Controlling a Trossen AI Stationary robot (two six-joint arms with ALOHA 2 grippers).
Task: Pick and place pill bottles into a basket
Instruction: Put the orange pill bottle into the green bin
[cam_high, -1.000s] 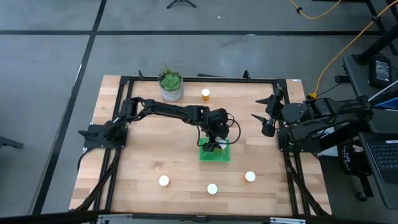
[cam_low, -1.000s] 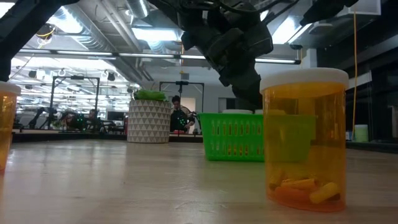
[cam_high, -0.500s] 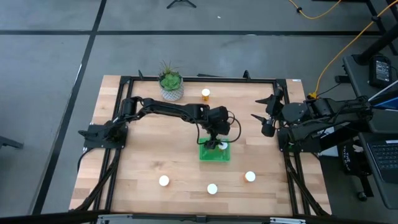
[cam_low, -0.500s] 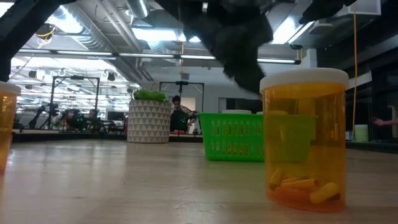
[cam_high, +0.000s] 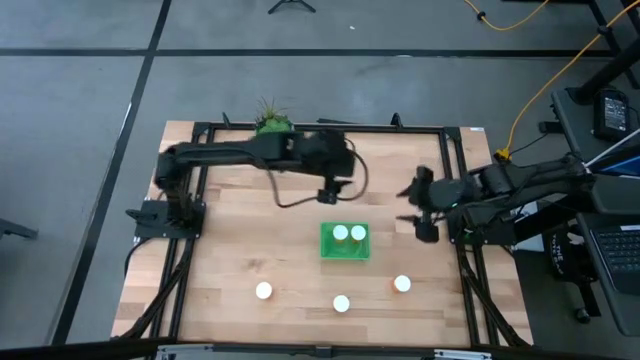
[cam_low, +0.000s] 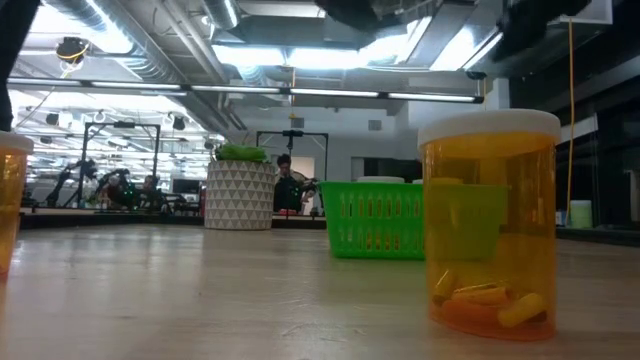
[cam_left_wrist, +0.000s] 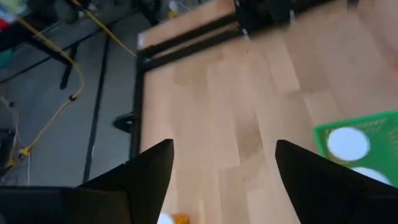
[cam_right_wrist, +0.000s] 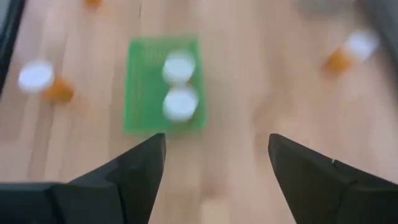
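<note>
Pill bottles are partly packed: two white caps (cam_high: 349, 234) sit side by side in the green basket (cam_high: 331, 250) at the table's centre. Nearest, along the table's six o'clock edge, three bottles stand loose: one (cam_high: 263, 291) toward seven o'clock, one (cam_high: 341, 303) at six, one (cam_high: 401, 284) toward five. The low view shows the closest of them (cam_low: 489, 222) upright with pills inside.

Farther in, the right claw (cam_high: 417, 212) hangs at three o'clock of the basket, fingers spread and empty, facing the basket. The left claw (cam_high: 329, 190) hovers toward twelve o'clock of the basket, fingers spread, holding nothing.

The far edge carries the potted plant (cam_high: 268, 124), mostly hidden by the left arm; a sixth bottle is not visible from above.

Risks, as I judge them: the arms working close over the basket could collide, and an off-centre grip could topple an upright bottle and send it rolling.
</note>
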